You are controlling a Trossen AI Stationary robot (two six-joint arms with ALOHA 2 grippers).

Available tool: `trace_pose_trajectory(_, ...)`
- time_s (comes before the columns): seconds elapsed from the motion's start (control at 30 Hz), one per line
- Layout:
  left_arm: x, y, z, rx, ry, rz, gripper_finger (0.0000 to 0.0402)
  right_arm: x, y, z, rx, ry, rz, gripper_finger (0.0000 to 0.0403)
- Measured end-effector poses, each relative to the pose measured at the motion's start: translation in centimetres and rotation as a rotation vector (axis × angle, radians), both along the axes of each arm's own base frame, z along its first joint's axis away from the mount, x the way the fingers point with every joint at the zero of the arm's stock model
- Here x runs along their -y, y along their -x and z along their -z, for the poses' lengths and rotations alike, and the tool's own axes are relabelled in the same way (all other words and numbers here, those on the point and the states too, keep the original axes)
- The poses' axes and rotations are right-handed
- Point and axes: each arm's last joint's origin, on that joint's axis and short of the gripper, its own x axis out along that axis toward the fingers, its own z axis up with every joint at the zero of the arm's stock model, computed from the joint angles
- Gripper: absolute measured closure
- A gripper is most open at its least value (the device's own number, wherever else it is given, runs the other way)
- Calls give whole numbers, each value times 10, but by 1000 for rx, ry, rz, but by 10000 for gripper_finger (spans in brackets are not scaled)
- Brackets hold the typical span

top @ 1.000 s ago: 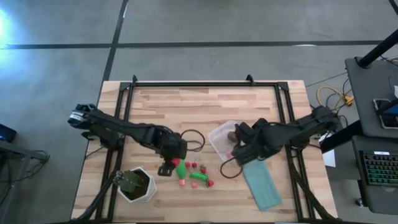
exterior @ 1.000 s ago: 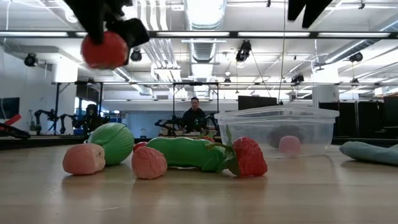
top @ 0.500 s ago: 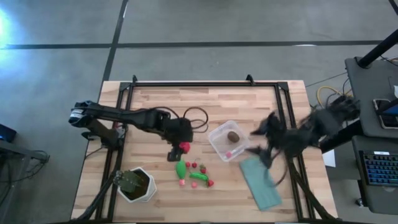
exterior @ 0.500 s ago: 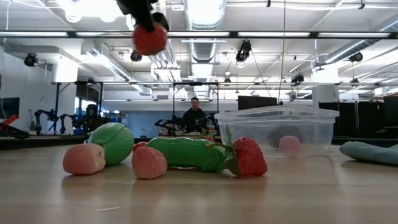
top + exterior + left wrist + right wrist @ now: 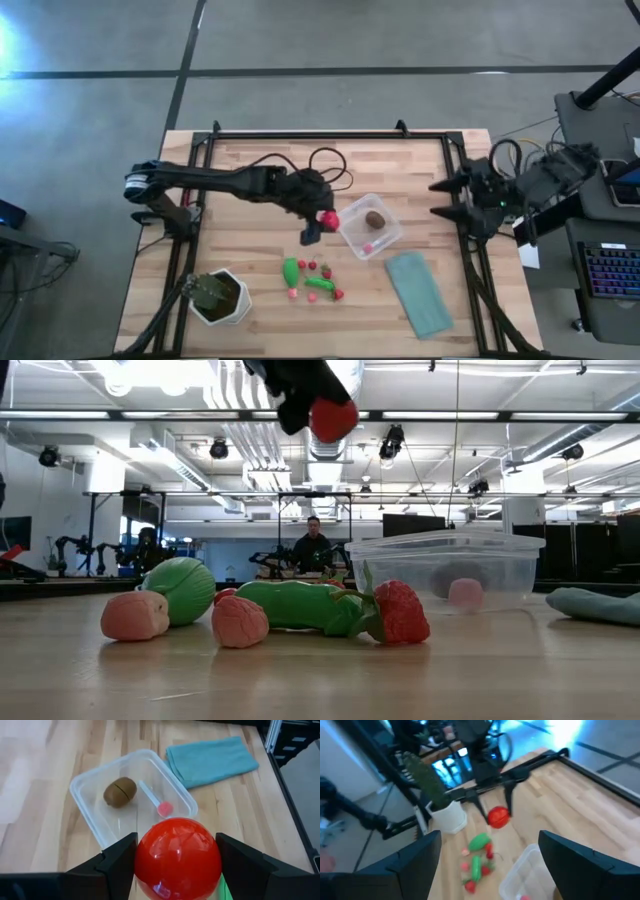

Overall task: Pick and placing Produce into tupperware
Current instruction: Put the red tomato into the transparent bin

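A: Tupperware [image 5: 368, 226] first. Clear, squarish, rounded corners, sits on the wooden table [image 5: 250, 170] right of centre, just beside the teal cloth [image 5: 420, 292]. Inside it: a brown oval [image 5: 120, 791] with a seam line, and a small pink piece [image 5: 164, 809].

B: And the loose produce?

A: A cluster lies on the table nearer the front edge, apart from the container: green rounded piece [image 5: 182, 589], long green piece [image 5: 300, 605], two pink lumps [image 5: 134, 615], a strawberry [image 5: 400, 612], small red berries [image 5: 313, 266].

B: Grippers?

A: Left gripper [image 5: 318, 221] is up in the air just beside the container's edge, fingers closed around a glossy red ball [image 5: 178, 856]. Right gripper [image 5: 444, 198] is off at the table's right edge, fingers spread wide, holding nothing.

B: Anything hard to make out?

A: The right wrist view is smeared. From table height the left gripper is cut off at the top edge; the container's contents show only dimly through its wall. The white plant pot [image 5: 222, 297] sits at the front left corner. No readable labels or writing anywhere.
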Motion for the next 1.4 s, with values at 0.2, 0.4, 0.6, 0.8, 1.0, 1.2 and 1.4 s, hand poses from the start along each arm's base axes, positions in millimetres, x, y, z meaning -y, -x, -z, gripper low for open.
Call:
trace_pose_trajectory(0.2,-7,-15,17,-11,-9,39,171,3,5,32,58,-25,-20,77)
trace_pose_trajectory(0.4,-14,-35,32,47,-55,67,171,2,5,55,99,-47,-27,77)
trace_pose_trajectory(0.6,-24,-62,36,156,-81,57,171,-2,-2,76,83,-49,-17,77)
trace_pose_trajectory(0.8,-36,-86,58,122,-75,39,171,-3,-5,83,78,-104,4,77)
trace_pose_trajectory(1.0,-39,-95,69,97,-62,36,171,-3,-4,83,87,-115,6,77)
trace_pose_trajectory(1.2,-43,-93,73,67,-102,-20,139,-1,-1,81,98,-121,6,77)
trace_pose_trajectory(1.4,-43,-92,75,60,-102,-22,108,0,0,82,95,-118,5,77)
